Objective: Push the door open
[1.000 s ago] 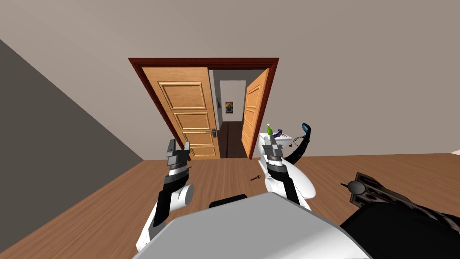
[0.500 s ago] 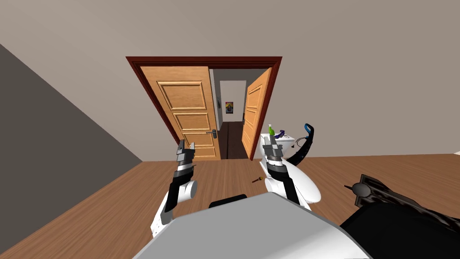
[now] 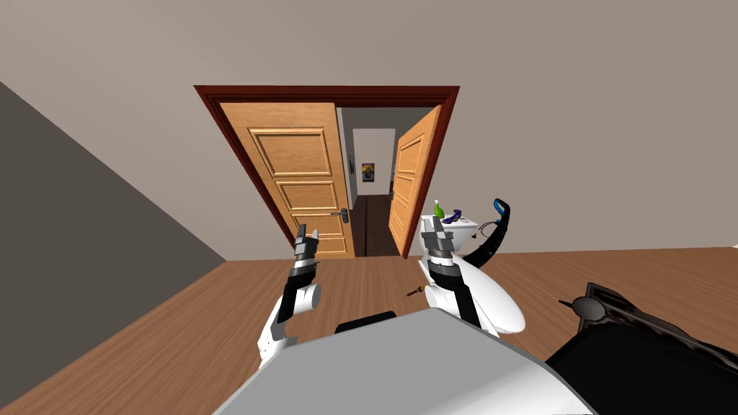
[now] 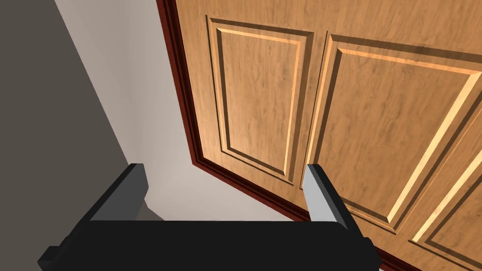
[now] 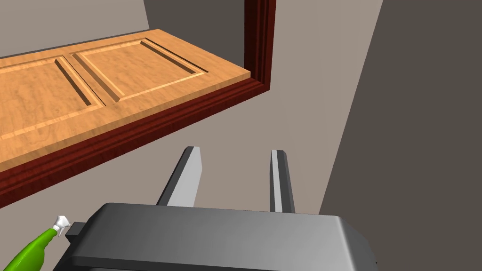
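The double door stands upright in a dark red frame (image 3: 324, 92), long axis vertical; its left leaf (image 3: 295, 173) lies flat in the frame, three-panelled face toward me, while the right leaf (image 3: 409, 180) is swung away into the hallway beyond, so its face shows at a steep angle; the grey lever handle (image 3: 339, 213) sits low on the left leaf by its free edge and points back toward the hinge side; the left gripper (image 3: 307, 238) is raised in front of the lower part of that leaf, just short of it, fingers spread wide with nothing between them; in the left wrist view one finger lies against the sight of the panelled wood and the other against the pale wall beside the frame; the right gripper (image 3: 435, 232) is held up near the open leaf's foot, its fingers parted more narrowly, also holding nothing; just beside it a green spray bottle (image 3: 437, 209) stands on a white surface (image 3: 454, 229); a small poster (image 3: 368, 171) hangs on the far hallway wall, its print too small to read.
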{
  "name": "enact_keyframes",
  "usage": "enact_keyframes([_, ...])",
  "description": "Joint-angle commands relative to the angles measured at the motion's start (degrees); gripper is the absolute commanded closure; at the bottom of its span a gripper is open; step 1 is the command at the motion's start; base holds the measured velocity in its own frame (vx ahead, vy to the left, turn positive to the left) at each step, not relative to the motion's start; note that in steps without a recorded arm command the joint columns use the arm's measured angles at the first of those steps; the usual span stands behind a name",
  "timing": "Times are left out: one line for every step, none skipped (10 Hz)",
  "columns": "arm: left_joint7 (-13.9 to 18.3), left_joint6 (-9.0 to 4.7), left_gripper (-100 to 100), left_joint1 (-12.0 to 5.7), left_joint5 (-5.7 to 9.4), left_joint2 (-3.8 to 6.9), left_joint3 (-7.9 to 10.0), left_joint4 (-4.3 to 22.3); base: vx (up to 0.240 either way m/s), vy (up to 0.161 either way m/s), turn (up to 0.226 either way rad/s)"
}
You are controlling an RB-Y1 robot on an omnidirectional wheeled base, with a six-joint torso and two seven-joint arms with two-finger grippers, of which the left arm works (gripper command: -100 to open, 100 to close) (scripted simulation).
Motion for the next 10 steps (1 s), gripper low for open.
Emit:
enact_keyframes([0.1, 0.26, -100, -1.68, -0.01, 0.39, 0.23, 2.9, 0.056, 0.033, -0.001])
enact_keyframes([0.1, 0.26, -100, -1.68, -0.01, 0.39, 0.23, 3.4, 0.043, 0.026, -0.003])
enact_keyframes([0.0, 0.37, -100, -3.20, -0.11, 0.50, 0.31, 5.4, 0.041, 0.029, -0.001])
enact_keyframes([0.0, 0.37, -100, -3.20, -0.11, 0.50, 0.31, 6.1, 0.038, 0.023, -0.006])
enact_keyframes([-0.1, 0.49, -100, -4.73, -0.22, 0.61, 0.40, 8.2, 0.055, 0.019, -0.002])
enact_keyframes([-0.1, 0.49, -100, -4.73, -0.22, 0.61, 0.40, 8.8, 0.045, 0.022, -0.002])
enact_keyframes([-0.1, 0.60, -100, -6.26, -0.32, 0.71, 0.48, 11.0, 0.051, 0.031, -0.002])
enact_keyframes([-0.2, 0.72, -100, -7.83, -0.42, 0.76, 0.56, 12.9, 0.082, 0.044, -0.007])
enact_keyframes([-0.2, 0.72, -100, -7.83, -0.42, 0.76, 0.56, 14.4, 0.066, 0.033, -0.006])
enact_keyframes([-0.3, 0.83, -100, -9.40, -0.53, 0.81, 0.65, 16.1, 0.057, 0.040, 0.000])
